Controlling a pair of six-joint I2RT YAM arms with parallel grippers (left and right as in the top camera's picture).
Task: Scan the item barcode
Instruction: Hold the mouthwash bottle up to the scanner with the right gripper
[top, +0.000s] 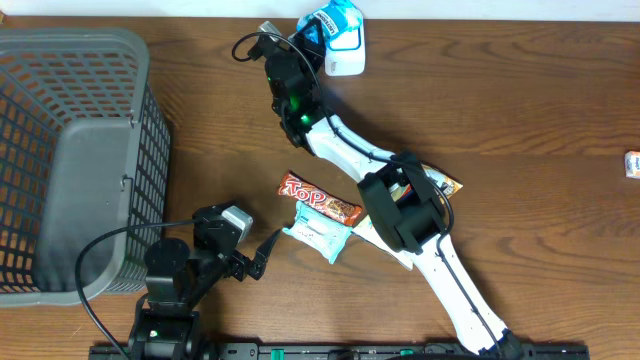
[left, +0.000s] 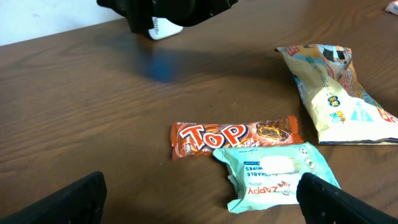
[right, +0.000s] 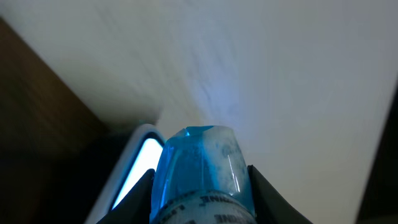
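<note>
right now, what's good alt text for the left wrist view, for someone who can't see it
A red candy bar lies on a brown wooden table, with a teal pack of wipes just in front of it and a cream snack bag apart at the right. The left pincer stands wide open, its dark fingers in the bottom corners.

The blue packet (right: 199, 162) gripped by the right gripper (right: 202, 193) is glossy, translucent plastic film. Just beside it, the scanner (right: 134, 165) has a smooth white plastic shell. Ahead of the left gripper (left: 208, 202), the worktop (left: 74, 93) is brown wood grain with a dull sheen. On it lie the Top bar (left: 235, 137) in shiny orange film, the wipes pack (left: 280, 177) in soft teal plastic and the snack bag (left: 329, 93) in crinkled cream film. Left of that gripper, the basket (top: 60, 60) is matt grey plastic lattice.
</note>
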